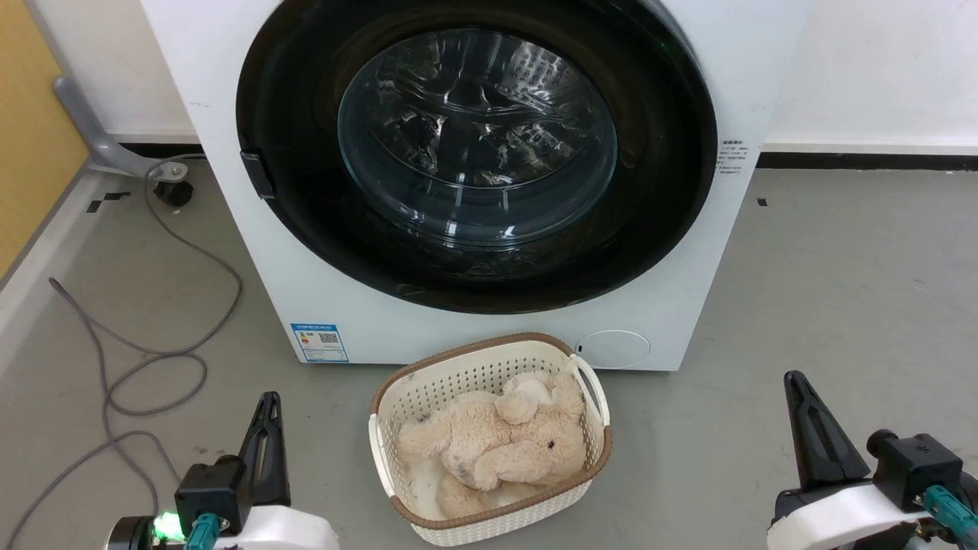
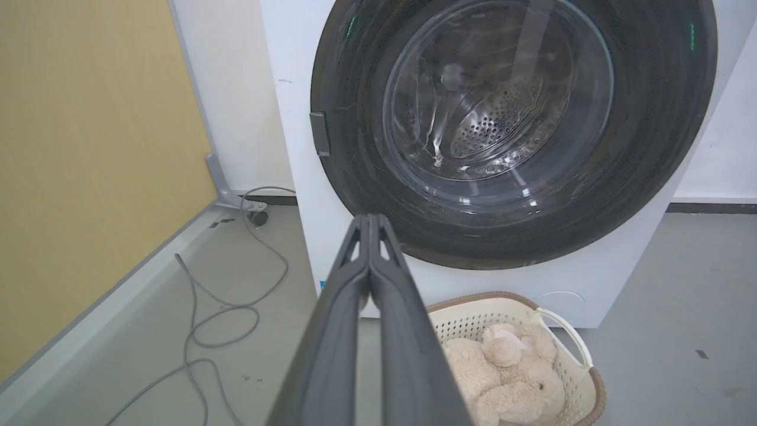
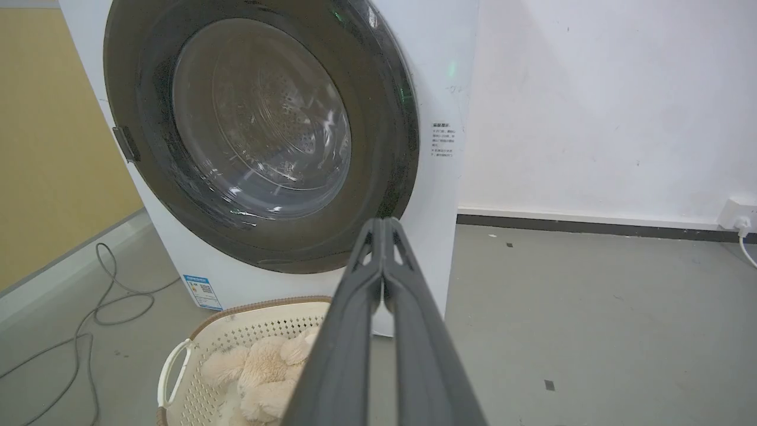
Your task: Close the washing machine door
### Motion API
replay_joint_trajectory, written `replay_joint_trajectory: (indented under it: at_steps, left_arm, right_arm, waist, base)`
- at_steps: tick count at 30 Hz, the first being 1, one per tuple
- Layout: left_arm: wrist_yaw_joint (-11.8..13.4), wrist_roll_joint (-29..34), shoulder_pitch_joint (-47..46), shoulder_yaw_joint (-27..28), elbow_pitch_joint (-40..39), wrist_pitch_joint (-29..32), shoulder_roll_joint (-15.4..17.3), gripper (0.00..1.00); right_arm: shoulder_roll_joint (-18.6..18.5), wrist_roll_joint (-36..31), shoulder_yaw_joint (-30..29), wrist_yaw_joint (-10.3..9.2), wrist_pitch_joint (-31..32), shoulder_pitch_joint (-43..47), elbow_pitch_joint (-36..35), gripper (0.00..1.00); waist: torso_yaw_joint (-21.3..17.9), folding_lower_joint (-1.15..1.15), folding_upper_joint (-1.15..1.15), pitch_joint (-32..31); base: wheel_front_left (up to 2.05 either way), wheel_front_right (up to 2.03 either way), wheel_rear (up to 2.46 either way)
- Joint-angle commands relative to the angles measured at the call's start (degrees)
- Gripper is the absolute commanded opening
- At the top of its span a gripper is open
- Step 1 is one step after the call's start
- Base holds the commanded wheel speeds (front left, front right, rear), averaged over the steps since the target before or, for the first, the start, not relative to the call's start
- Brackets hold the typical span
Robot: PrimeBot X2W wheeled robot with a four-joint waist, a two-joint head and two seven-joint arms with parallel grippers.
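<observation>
The washing machine is a big white front-loader straight ahead. Its round black-rimmed door with the clear glass bowl lies flat against the front; the steel drum shows through the glass in the left wrist view. From the right wrist view the door also sits flush with the white body. My left gripper is shut and empty at the lower left, well short of the machine. My right gripper is shut and empty at the lower right. Both pairs of fingers touch at their tips.
A cream basket holding a beige plush toy stands on the grey floor before the machine, between my arms. A grey cable loops on the floor at left, beside a yellow wall. A wall socket sits at far right.
</observation>
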Motion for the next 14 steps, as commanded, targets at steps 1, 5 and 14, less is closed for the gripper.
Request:
replay_joint_trajectory:
  at_steps: [1, 5, 14]
  left_arm:
    - [-0.31, 0.37, -0.78, -0.06, -0.26, 0.24, 0.03, 0.0]
    - [-0.49, 0.44, -0.89, -0.08, -0.35, 0.7, 0.03, 0.0]
    - [-0.92, 0.6, -1.15, -0.13, -0.56, 1.75, 0.04, 0.0]
  right_arm:
    - [0.15, -0.49, 0.19, -0.01, 0.3, -0.13, -0.4, 0.0]
    - [0.16, -0.71, 0.33, -0.01, 0.77, -0.14, -0.6, 0.0]
    - [0.19, -1.22, 0.64, -0.02, 1.83, -0.16, -1.05, 0.0]
  waist:
    - [0.03, 0.0, 0.0, 0.0]
    - [0.21, 0.0, 0.0, 0.03]
    - [0.63, 0.0, 0.0, 0.1]
  base:
    - [0.0, 0.0, 0.0]
    - [0.0, 0.0, 0.0]
    - [0.0, 0.0, 0.0]
